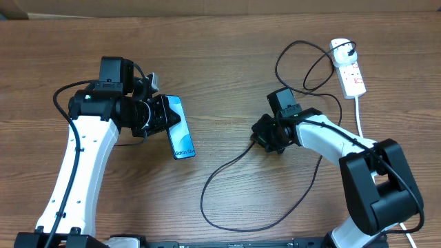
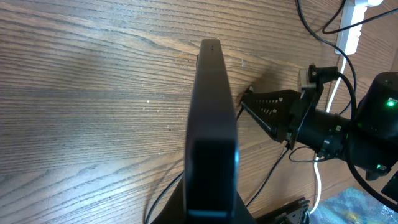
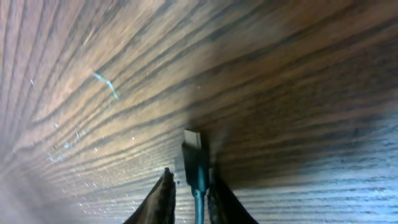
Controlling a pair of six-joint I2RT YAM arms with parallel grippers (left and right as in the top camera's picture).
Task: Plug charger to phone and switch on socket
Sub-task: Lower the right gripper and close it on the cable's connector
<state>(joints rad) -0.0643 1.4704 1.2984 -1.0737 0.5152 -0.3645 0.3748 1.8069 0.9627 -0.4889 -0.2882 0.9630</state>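
Your biggest exposure is the phone (image 1: 180, 134). The left end effector (image 1: 157, 116) is clenched on it and appears to hold it off the desk (image 1: 220, 48), left of centre. A hard sideways push at the port could twist it in that grip or lever it out.

The socket (image 1: 350, 69) lies loose near the far right corner, with the charger (image 1: 231, 162) plugged into its far end. The black cable loops beside the right arm and again toward the near edge, so a long carry toward the phone could snag a loop or drag the strip.

The smallest and likeliest trouble is the connector tip (image 3: 192, 138). The right end effector (image 3: 194, 190), near the middle of the desk, has its jaws part open on either side of the connector body. They are not bearing on it yet. A shallow or skewed pinch would let it swivel and miss the port.

The phone's long axis runs from the far edge to the near edge, leaning slightly right, with the screen showing upward and the small text at the near end. From the left wrist you see it edge-on, and which end carries the port is not visible. The socket also lies far-to-near, its white cord (image 1: 360, 114) leaving the near end. The connector lies in line with the jaws, tip pointing away from them, which by the overhead is roughly toward the far edge.
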